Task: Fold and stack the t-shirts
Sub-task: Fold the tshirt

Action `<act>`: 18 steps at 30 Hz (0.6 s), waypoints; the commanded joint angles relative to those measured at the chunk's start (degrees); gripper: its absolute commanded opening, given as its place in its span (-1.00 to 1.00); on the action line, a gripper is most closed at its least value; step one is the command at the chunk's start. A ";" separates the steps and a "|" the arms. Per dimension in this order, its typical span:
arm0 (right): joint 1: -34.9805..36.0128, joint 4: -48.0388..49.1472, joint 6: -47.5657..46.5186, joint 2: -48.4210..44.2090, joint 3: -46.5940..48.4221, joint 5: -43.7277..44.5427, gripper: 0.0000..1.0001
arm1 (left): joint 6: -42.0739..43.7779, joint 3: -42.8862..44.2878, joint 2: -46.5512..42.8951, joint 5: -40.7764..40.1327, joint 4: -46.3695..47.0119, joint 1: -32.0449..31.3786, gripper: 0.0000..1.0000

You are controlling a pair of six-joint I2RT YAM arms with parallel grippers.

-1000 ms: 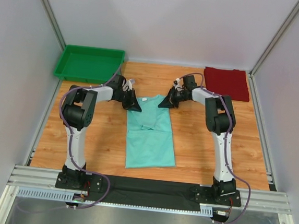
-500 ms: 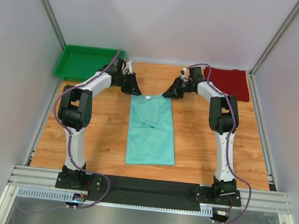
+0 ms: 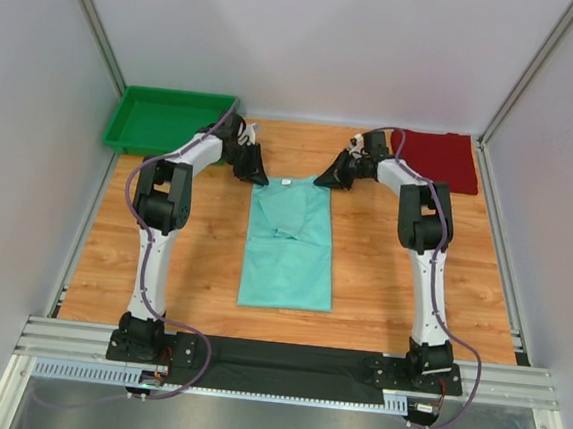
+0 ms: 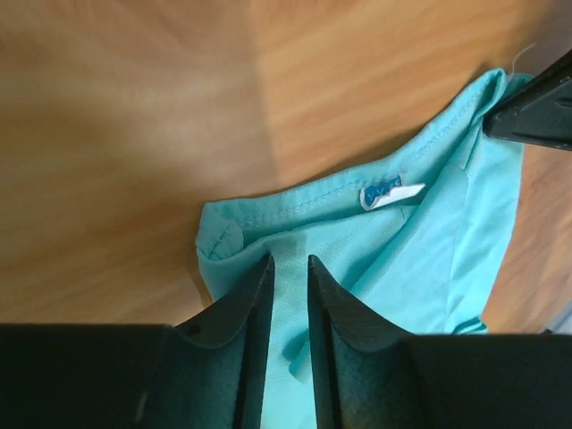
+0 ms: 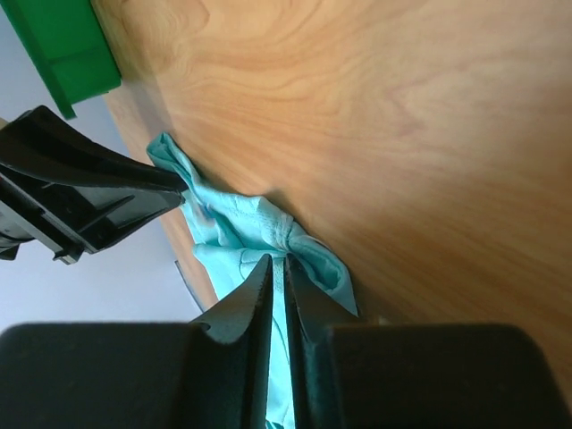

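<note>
Pinching the far shoulder corners of the mint t-shirt [image 3: 289, 245], spread lengthwise on the desk [image 3: 192, 257], left pincer [image 4: 284, 264] and right pincer [image 5: 277, 264] sit nearly closed on thin cloth, so an uneven pull could slip one corner free.

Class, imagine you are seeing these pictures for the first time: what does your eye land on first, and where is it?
A mint t-shirt lies as a long narrow strip in the middle of the wooden table, with the left hand and right hand each pinching one of its far corners. A dark red t-shirt sits folded at the far right corner, and a bright green tray at the far left.
</note>
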 commanded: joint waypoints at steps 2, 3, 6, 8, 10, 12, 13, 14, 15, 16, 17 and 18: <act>-2.04 -3.21 -3.36 1.83 5.53 7.13 -0.74 | 6.07 9.82 3.38 -5.30 -8.37 -0.21 -0.29; -2.13 -6.36 -4.50 1.39 6.84 7.22 -0.66 | 6.07 10.18 2.25 -5.47 -8.46 -0.29 -0.23; -2.21 -16.18 -9.86 -1.42 13.17 7.92 -0.53 | 5.63 8.87 -4.43 -6.08 -8.72 -0.82 -0.04; -2.21 -20.43 -12.41 -5.35 13.19 7.40 -0.43 | 4.76 6.68 -9.53 -4.60 -9.60 -1.08 0.00; -1.87 -21.50 -12.68 -8.44 11.26 5.56 -0.40 | 3.88 3.43 -14.43 -3.02 -8.81 -1.61 0.01; -1.08 -20.72 -13.64 -13.52 5.40 4.06 -0.37 | 1.60 -3.30 -17.61 -0.56 -5.49 -3.27 0.01; 0.06 -20.45 -13.91 -14.86 3.01 3.79 -0.35 | 0.63 -5.79 -20.15 0.32 -3.99 -3.80 0.00; 0.59 -19.32 -13.83 -16.26 0.81 2.74 -0.36 | -0.16 -8.25 -21.22 1.20 -2.41 -4.59 -0.04; 1.12 -17.92 -13.39 -18.02 -4.08 1.08 -0.41 | -0.95 -12.89 -22.10 2.78 0.83 -6.08 -0.08; 2.26 -16.33 -11.82 -18.99 -6.57 -1.28 -0.46 | -2.88 -15.28 -23.07 3.58 2.77 -6.88 -0.13; 2.88 -14.58 -11.28 -19.87 -8.94 -1.83 -0.52 | -3.94 -17.57 -23.34 4.71 5.06 -7.67 -0.21; 3.58 -11.43 -10.84 -20.93 -13.31 -2.18 -0.59 | -5.17 -21.16 -23.52 6.55 8.99 -8.90 -0.27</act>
